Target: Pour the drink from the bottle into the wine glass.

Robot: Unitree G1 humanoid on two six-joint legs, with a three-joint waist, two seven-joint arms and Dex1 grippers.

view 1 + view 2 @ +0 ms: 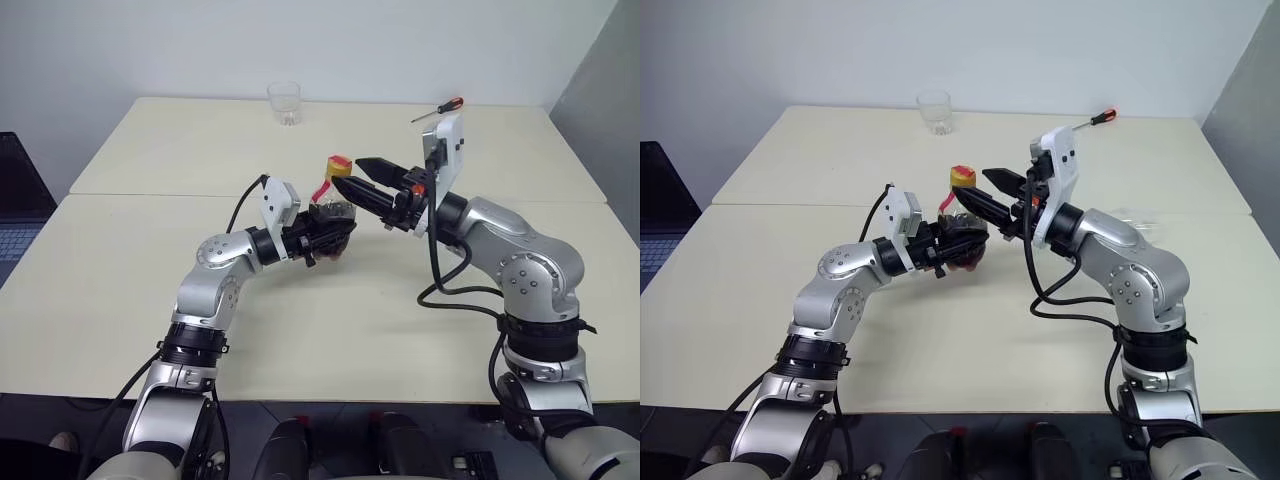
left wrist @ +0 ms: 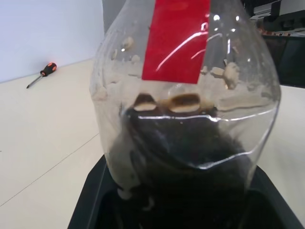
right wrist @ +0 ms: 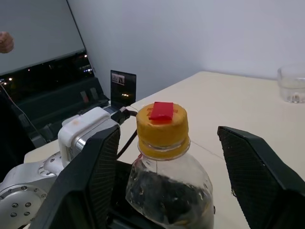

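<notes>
Head view: left gripper (image 1: 335,232) clamps bottle (image 1: 335,200); right gripper (image 1: 352,180) wide; tumbler (image 1: 285,103), screwdriver (image 1: 438,110) behind.

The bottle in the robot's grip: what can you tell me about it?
The bottle is small, squat, clear plastic, with a yellow cap still on and a red label. Dark drink fills its lower part. It stands roughly upright above the table, clamped in the left gripper. The right gripper stands open around its cap, not touching.
</notes>
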